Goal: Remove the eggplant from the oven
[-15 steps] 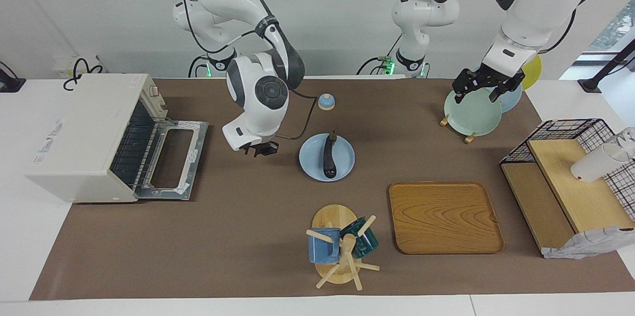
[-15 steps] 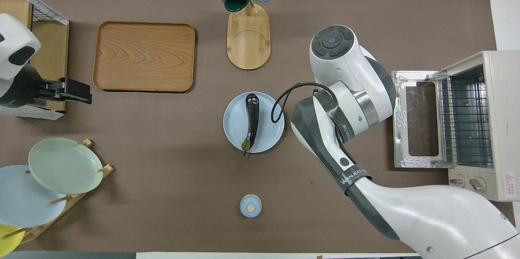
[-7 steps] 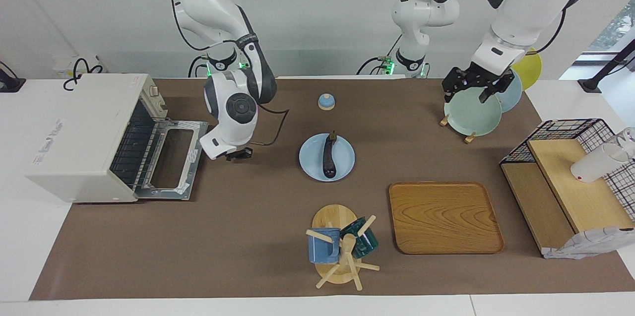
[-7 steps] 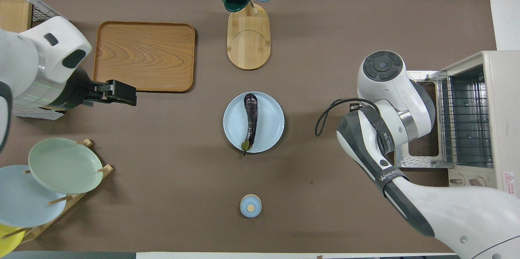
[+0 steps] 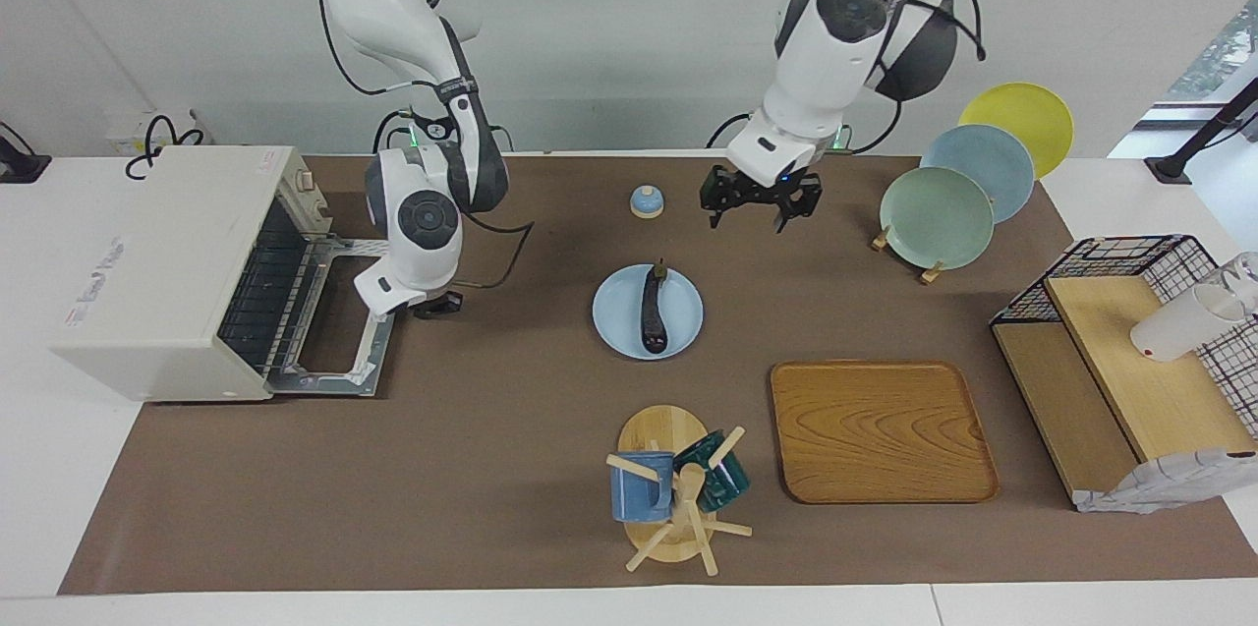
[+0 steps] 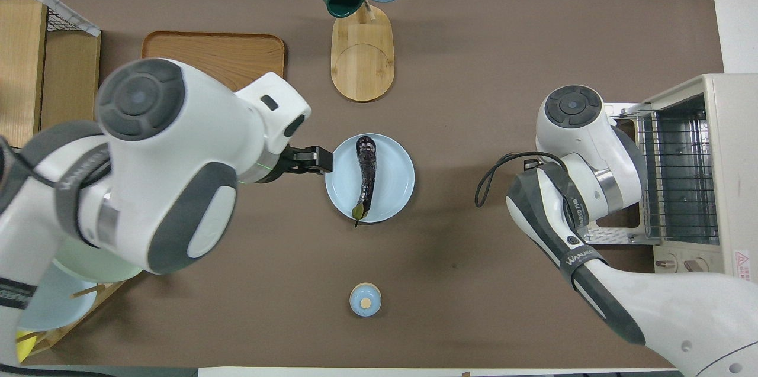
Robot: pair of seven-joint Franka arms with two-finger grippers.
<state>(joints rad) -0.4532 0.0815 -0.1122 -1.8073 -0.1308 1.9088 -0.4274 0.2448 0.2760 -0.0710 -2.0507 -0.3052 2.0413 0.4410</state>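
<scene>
The dark purple eggplant [image 5: 652,312] lies on a light blue plate [image 5: 611,313] in the middle of the mat; the overhead view shows both the eggplant [image 6: 366,179] and the plate [image 6: 398,183]. The off-white oven [image 5: 157,262] stands at the right arm's end with its door [image 5: 339,312] folded down, and its wire rack [image 6: 681,176] is bare. My left gripper [image 5: 757,200] is open and empty, raised over the mat beside the plate, toward the left arm's end. My right gripper [image 5: 437,304] is low beside the edge of the oven door, apart from the plate.
A small blue bell [image 5: 646,201] sits nearer to the robots than the plate. A mug tree [image 5: 673,493] and a wooden tray [image 5: 880,429] lie farther out. A plate rack [image 5: 939,213] and a black wire basket shelf [image 5: 1130,341] are at the left arm's end.
My left arm swung from over the plate rack to beside the eggplant's plate. My right gripper drew back from beside the plate to the oven door. The eggplant has not moved.
</scene>
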